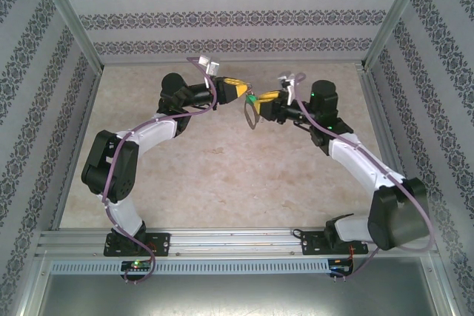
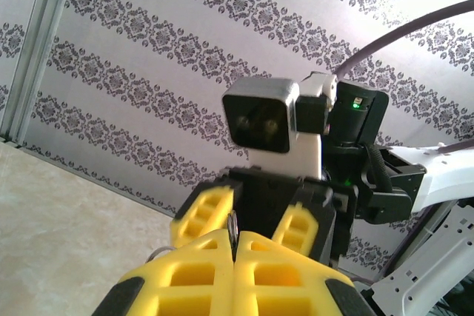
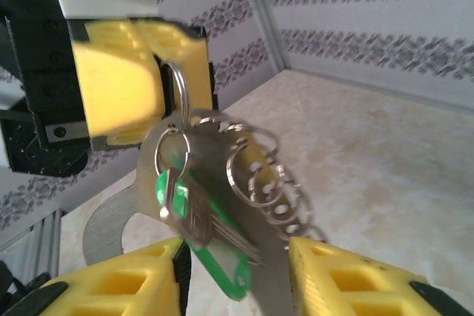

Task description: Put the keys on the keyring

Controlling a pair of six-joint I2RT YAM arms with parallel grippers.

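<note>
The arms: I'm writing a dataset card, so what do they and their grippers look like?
The left arm and right arm have white curved links with black joint housings and a purplish cable running along each. The left gripper and right gripper have yellow latticed fingers on black mounts.

table (image 1: 222, 183): beige marbled top | walls (image 1: 237, 12): pale grey paper with dark ornamental stripes, on three sides | posts (image 1: 68, 16): silver metal, slanting at the back corners | rail (image 1: 237, 238): silver, along the near table edge | slotted strip (image 1: 237, 266): pale, just beside the rail
</note>
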